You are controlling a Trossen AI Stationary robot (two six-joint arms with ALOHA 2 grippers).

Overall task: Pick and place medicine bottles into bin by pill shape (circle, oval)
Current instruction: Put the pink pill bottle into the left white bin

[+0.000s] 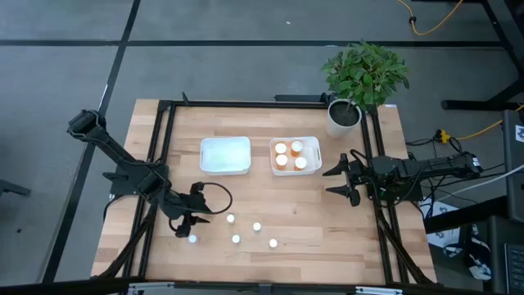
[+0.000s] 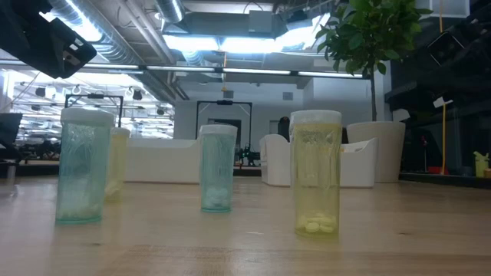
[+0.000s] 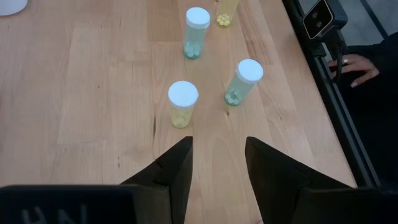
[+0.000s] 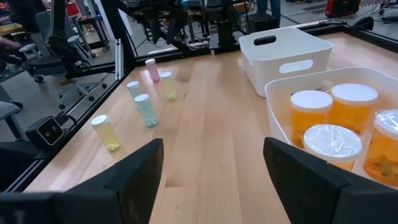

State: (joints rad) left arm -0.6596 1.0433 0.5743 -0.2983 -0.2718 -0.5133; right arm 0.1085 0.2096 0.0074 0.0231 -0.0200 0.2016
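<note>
The four orange bottles (image 1: 289, 155) already stood in the right bin (image 1: 314, 146), so that half of the sorting looked finished. The left bin (image 1: 225, 155) was empty. The step in hand seemed to be the start of the second group: picking the first of the small tinted bottles (image 1: 255, 227) for the empty bin.

The left hand (image 1: 190, 221) hung low over the front-left part of the tabletop (image 1: 360, 238), near the small bottles. Its fingers (image 3: 175, 167) stood partly apart and held nothing; between them only bare wood showed. The right hand (image 1: 342, 178) waited at the right edge, just beside the filled bin, with its fingers wide apart and empty.

For the next move, I judge that the left hand must go forward to the nearest yellow bottle (image 3: 182, 104), put one finger on each side of its body below the cap, and close gently. The neighbours were near, so a careful approach was needed not to knock them.

The small bottles were slim, clear cylinders with white caps, in pale yellow, blue-green and pink tints. All stood upright and apart from each other. Some pills lay on the bottom of each. The yellow one (image 2: 315, 172) in the low view held pills that looked oval.
</note>
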